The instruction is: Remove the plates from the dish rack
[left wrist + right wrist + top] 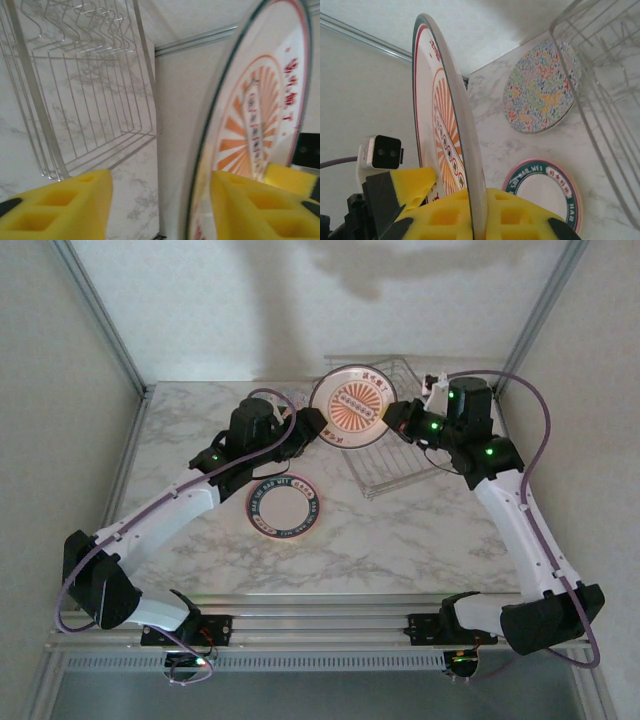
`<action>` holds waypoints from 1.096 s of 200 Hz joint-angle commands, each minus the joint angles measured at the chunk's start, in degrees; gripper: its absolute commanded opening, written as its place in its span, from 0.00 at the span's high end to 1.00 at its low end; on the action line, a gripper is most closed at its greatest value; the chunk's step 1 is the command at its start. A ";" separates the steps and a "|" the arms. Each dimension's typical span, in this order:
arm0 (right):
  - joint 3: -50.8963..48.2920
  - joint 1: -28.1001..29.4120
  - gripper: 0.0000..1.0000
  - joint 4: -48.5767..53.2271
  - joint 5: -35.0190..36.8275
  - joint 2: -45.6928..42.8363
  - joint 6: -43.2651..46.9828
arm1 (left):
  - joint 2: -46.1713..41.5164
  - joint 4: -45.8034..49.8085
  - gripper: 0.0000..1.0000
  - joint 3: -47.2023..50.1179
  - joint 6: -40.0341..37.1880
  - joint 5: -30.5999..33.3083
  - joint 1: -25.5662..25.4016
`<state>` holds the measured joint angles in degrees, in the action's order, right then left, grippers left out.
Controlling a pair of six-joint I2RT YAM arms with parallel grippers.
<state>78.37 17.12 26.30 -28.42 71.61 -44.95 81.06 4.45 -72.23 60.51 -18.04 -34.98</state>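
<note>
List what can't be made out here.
Top view: left arm covers most of the speckled plate; the sunburst plate hides the dish rack's left part.
Left wrist: sunburst plate's lettering blurred, bottom edge crops it; left claw's contact with it unclear.
Right wrist: right claw hides part of the green-ringed plate's rim.

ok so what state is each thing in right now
sunburst plate: upright, in the air, gripped at the rim
right gripper: shut on sunburst plate
left gripper: open, straddling that plate's rim
dish rack: on table, visible slots bare
speckled plate: flat on table
green-banded plate: flat on table
</note>
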 commanded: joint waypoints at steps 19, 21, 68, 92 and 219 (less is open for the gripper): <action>-2.67 -0.32 1.00 -5.73 -5.17 -1.20 -5.38 | -0.56 -3.30 0.73 0.07 0.99 0.03 -1.14; -2.71 -0.31 1.00 -5.74 -5.26 -1.14 -5.38 | -0.55 -3.24 0.75 0.07 1.01 0.03 -1.18; -2.36 -0.29 0.83 -2.53 -4.52 -1.34 -2.13 | -3.55 -2.87 1.00 2.45 2.04 2.41 -1.40; -1.23 -0.31 0.52 0.20 -3.30 -1.82 1.05 | -6.00 -3.04 1.00 4.14 2.56 2.53 -0.66; -21.96 5.65 0.21 -7.45 3.57 -26.61 37.20 | -30.06 -0.60 1.00 32.08 8.04 -0.22 12.66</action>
<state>63.92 20.80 25.98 -25.52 50.81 -19.59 55.24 5.19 -44.25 66.94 -16.82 -24.40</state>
